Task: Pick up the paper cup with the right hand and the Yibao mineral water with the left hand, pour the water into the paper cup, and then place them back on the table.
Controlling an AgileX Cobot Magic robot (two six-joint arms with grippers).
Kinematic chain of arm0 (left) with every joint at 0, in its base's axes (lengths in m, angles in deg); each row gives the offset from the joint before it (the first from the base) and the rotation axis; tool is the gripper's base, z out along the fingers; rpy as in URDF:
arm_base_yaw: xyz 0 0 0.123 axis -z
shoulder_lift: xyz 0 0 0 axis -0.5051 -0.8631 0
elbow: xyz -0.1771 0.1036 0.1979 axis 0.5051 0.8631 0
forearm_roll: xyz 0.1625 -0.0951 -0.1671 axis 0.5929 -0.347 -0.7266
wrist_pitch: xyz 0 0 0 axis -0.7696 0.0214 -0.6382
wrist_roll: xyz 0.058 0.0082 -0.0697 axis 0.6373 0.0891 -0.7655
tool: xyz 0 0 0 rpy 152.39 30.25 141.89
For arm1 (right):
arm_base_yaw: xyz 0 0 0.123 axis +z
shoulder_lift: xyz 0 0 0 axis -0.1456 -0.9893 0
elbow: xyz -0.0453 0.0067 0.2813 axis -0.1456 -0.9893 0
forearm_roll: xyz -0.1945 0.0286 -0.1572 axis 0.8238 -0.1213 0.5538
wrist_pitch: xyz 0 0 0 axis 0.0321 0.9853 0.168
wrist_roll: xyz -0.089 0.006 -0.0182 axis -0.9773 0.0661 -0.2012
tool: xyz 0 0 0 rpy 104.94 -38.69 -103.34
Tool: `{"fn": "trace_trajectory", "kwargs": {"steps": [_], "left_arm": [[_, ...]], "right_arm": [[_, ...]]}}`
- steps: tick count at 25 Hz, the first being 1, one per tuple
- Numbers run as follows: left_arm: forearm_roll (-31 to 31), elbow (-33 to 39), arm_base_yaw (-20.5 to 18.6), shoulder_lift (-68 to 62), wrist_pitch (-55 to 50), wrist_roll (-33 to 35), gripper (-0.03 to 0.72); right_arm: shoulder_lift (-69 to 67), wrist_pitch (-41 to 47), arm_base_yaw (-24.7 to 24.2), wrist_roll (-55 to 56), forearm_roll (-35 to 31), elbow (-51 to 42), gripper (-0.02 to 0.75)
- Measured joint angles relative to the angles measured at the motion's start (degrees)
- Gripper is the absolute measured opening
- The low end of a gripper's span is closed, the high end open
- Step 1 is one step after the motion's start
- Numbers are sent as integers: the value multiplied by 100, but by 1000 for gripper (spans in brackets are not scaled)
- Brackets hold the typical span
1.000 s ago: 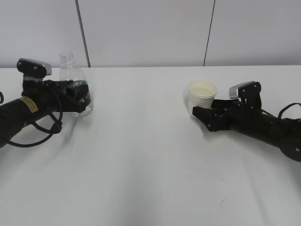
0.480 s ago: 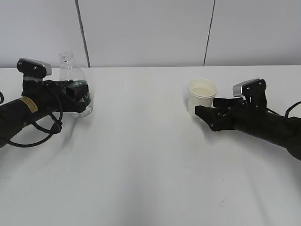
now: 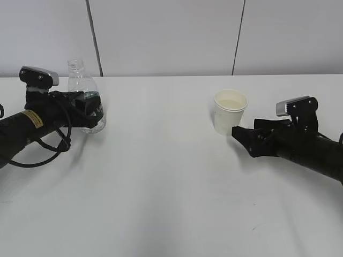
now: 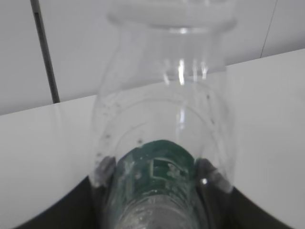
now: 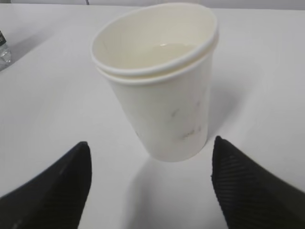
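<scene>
Paper cup: one, cream-white, matte, tapering downward with a rolled rim that looks doubled in the right wrist view; it stands upright on the table, right of centre.
Cup contents: clear water, its surface well above the bottom.
Bottle: one Yibao mineral water, clear thin plastic, rounded shoulders, ribbed lower body, threaded open neck with no cap; dark green label band around its middle. It stands upright at the table's far left.
Bottle contents: droplets cling to the inner wall in the left wrist view; whether any liquid lies at the bottom cannot be told.
Left hand: black, with a yellow sticker on the arm; its fingers press on both sides of the bottle at the label band.
Right hand: black, ribbed finger pads, spread wide, with the cup standing ahead of the tips and free of them; in the exterior view the nearer tip lies just beside the cup's base.
Table: plain white, smooth, flat.
Count: one cup, one bottle, two arms.
</scene>
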Motion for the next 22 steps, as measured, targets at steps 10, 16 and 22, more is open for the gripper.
{"fn": "trace_trajectory", "kwargs": {"steps": [10, 16, 22], "left_arm": [[0, 0, 0, 0, -5, 0, 322], [-5, 0, 0, 0, 8, 0, 360], [-433, 0, 6, -48, 80, 0, 515]], "right_arm": [[1299, 0, 0, -346, -152, -1002, 590], [1750, 0, 0, -379, -342, -1177, 587], [1895, 60, 0, -390, -355, -1199, 587]]}}
